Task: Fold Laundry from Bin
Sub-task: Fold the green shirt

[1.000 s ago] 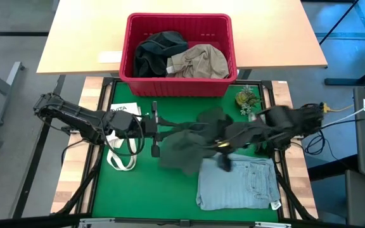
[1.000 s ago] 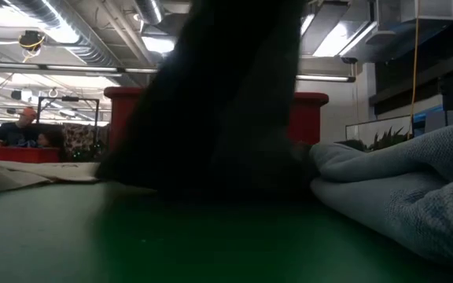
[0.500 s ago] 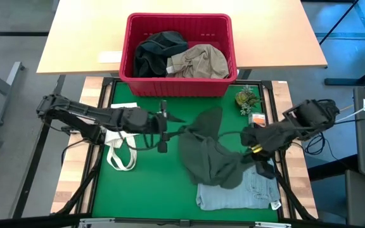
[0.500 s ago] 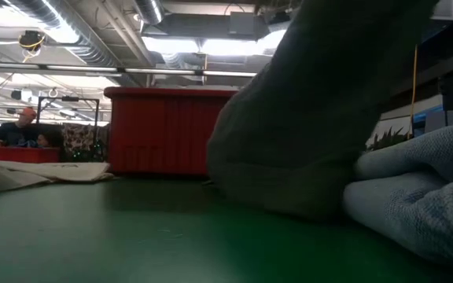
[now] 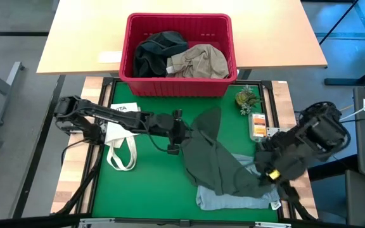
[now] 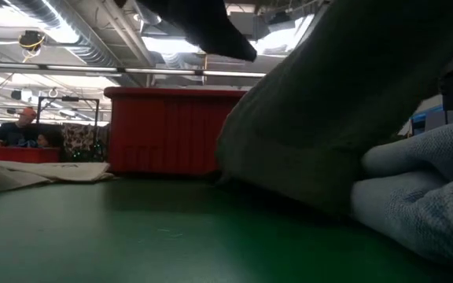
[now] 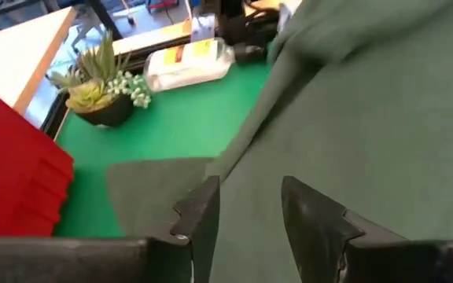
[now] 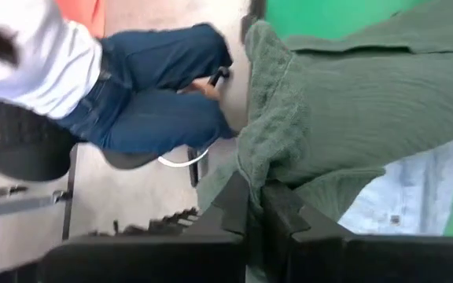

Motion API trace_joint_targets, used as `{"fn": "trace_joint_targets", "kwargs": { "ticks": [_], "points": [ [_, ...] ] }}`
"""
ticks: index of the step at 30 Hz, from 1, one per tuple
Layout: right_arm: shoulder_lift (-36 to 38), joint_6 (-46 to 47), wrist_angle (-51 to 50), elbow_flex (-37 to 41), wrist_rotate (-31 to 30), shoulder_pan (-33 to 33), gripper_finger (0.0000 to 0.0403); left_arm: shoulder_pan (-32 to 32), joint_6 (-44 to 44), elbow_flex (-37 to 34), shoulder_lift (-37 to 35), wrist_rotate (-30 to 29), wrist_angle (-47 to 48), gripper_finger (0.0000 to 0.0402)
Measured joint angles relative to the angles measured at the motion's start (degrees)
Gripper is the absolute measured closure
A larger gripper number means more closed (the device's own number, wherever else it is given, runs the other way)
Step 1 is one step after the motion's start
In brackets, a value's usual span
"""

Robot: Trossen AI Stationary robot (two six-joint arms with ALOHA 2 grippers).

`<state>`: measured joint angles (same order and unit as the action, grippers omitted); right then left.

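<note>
Two arms meet over a dark green garment (image 5: pixel 214 158) in the high view. It lies rumpled across the green mat (image 5: pixel 144 183), its lower part draped over folded light blue jeans (image 5: pixel 230 196). The left gripper (image 5: pixel 181 132) sits at its upper-left edge; the right gripper (image 5: pixel 270 174) is at its opposite, lower corner. Beyond the left gripper stands the red bin (image 5: pixel 179 85), holding a black piece (image 5: pixel 157 54) and a khaki piece (image 5: pixel 198 61).

Low view: the green cloth rises as a broad slope, resting on the pale jeans.

Left wrist view: the left gripper's fingers (image 7: pixel 203 216) stand apart, gripping nothing, with green cloth spread flat under and ahead of them.

Right wrist view: the right gripper's fingers (image 8: pixel 234 208) are pressed together, pinching a bunched fold of the green garment.
</note>
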<state>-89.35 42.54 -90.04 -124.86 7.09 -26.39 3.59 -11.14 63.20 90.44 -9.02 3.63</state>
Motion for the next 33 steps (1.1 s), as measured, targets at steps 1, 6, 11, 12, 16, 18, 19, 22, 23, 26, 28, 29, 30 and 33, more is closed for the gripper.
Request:
{"fn": "trace_joint_targets", "kwargs": {
  "ticks": [1, 6, 11, 12, 16, 18, 19, 22, 23, 26, 28, 29, 30, 33],
  "points": [
    [-0.1, 0.7, 0.0, 0.0, 0.0, -1.0, 0.0395, -0.2, 0.0, 0.0, 0.4, 0.0, -0.1, 0.0271],
    [-0.5, 2.3, 0.0, 0.0, -4.3, -5.7, 0.0386, -1.2, 0.0, 0.0, 2.1, 1.8, -1.3, 0.0275],
    [-0.7, 2.3, 0.0, 0.0, -5.6, -7.5, 0.0386, -1.9, -0.2, 0.0, 5.2, 8.3, -9.3, 0.0276],
    [-0.7, 2.3, 0.0, 0.0, -6.1, -7.4, 0.0388, -1.9, -0.2, 0.0, 6.1, 9.0, -11.9, 0.0276],
    [-0.9, 2.3, 0.1, 0.0, -6.5, -7.4, 0.0392, -1.8, -2.6, 0.0, 9.0, 10.1, -19.1, 0.0276],
    [-0.9, 2.3, 0.0, 0.0, -6.5, -7.4, 0.0389, -1.8, -3.0, 0.0, 10.3, 10.0, -21.7, 0.0276],
    [-0.9, 2.3, 0.1, 0.0, -6.5, -7.4, 0.0388, -1.9, -3.0, 0.0, 11.2, 9.9, -23.6, 0.0276],
    [-0.9, 2.3, 0.1, 0.0, -6.5, -7.4, 0.0386, -2.2, -3.1, 0.0, 13.0, 10.0, -26.7, 0.0276],
    [-0.9, 2.3, 0.1, 0.0, -6.6, -7.4, 0.0387, -2.4, -3.1, 0.0, 13.6, 10.0, -27.3, 0.0276],
    [-0.9, 2.2, 0.0, 0.0, -6.6, -7.4, 0.0391, -2.9, -3.1, 0.0, 15.0, 10.0, -27.3, 0.0276],
    [-0.9, 2.2, 0.0, 0.0, -6.6, -7.3, 0.0391, -3.4, -3.1, 0.0, 15.7, 10.0, -27.1, 0.0276],
    [-0.9, 2.2, 0.0, 0.0, -6.6, -7.3, 0.039, -3.6, -3.1, 0.0, 16.1, 10.0, -27.4, 0.0276],
    [-0.9, 2.2, 0.0, 0.0, -6.6, -7.4, 0.0389, -3.8, -3.1, 0.0, 16.4, 10.0, -27.9, 0.0276],
    [-0.9, 2.2, 0.0, 0.0, -6.7, -7.4, 0.0388, -4.3, -3.1, 0.0, 17.7, 10.0, -27.9, 0.0276]
  ]
}}
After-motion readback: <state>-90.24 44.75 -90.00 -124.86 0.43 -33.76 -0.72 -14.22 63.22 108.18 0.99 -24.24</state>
